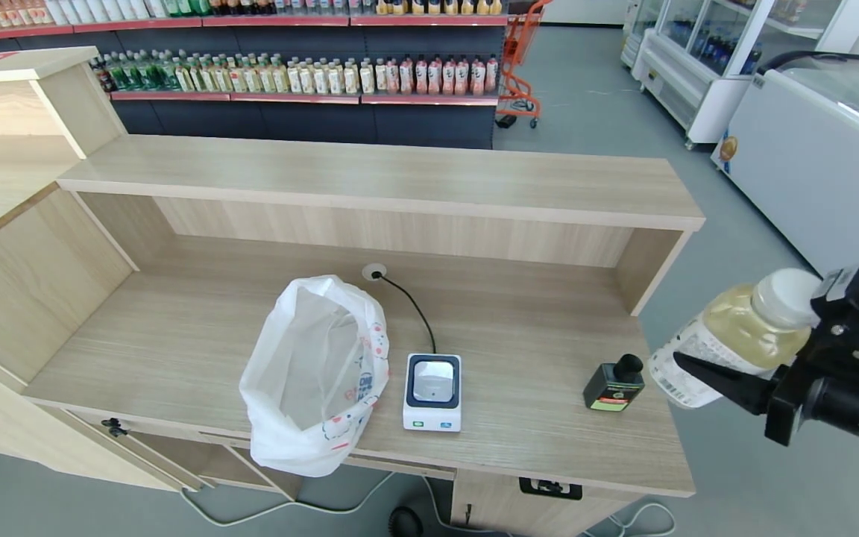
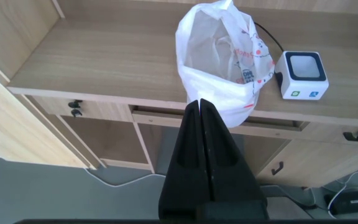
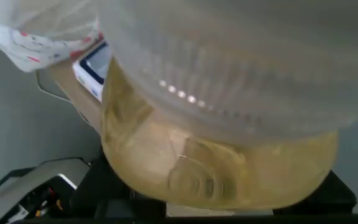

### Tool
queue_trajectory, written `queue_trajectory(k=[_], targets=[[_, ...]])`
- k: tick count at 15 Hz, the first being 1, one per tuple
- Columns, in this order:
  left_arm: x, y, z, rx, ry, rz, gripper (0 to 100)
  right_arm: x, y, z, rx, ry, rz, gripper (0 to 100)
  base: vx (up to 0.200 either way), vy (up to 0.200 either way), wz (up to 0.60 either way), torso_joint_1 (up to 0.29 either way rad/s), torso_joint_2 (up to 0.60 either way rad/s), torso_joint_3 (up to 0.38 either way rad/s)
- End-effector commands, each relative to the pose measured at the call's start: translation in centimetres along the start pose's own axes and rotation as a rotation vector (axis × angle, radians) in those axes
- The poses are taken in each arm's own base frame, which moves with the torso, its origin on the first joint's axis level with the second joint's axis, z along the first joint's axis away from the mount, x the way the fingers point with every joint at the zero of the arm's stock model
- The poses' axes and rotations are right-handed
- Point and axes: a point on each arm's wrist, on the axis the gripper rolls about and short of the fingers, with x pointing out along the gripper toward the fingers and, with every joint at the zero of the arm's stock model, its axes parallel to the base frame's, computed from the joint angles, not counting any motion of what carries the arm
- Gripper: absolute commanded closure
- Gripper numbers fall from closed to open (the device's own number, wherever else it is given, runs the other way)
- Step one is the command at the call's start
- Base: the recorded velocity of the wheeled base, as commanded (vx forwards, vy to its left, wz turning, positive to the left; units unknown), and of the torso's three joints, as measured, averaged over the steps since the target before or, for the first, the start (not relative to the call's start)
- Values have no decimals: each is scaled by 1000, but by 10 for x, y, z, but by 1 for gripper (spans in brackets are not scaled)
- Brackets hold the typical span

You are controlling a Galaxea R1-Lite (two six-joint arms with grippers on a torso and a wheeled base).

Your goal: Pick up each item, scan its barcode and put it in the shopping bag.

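Shop: drink shelves [image 1: 303, 74], freezers [image 1: 817, 142], checkout counter [image 1: 400, 179].

The right arm is held up at the right side, its tool [image 1: 714, 370] clamped round a tilted bottle [image 1: 735, 332], while the left tool [image 2: 200, 106] points forward, fingers pressed flat together, gripping nothing.
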Motion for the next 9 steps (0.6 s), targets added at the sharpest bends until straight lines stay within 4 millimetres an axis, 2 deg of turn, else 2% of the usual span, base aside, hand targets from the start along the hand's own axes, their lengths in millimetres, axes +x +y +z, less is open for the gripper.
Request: queue_trajectory(k=[1, 4, 9], targets=[[0, 0, 0, 0, 1, 0, 100, 9, -2, -21, 13, 96, -13, 100, 0, 0, 0, 0, 0, 0], [0, 0, 0, 0, 1, 0, 100, 10, 5, -20, -30, 80, 39, 100, 0, 0, 0, 0, 0, 0], [0, 0, 0, 0, 3, 0, 100, 14, -9, -21, -187, 100, -12, 100, 0, 0, 0, 0, 0, 0]])
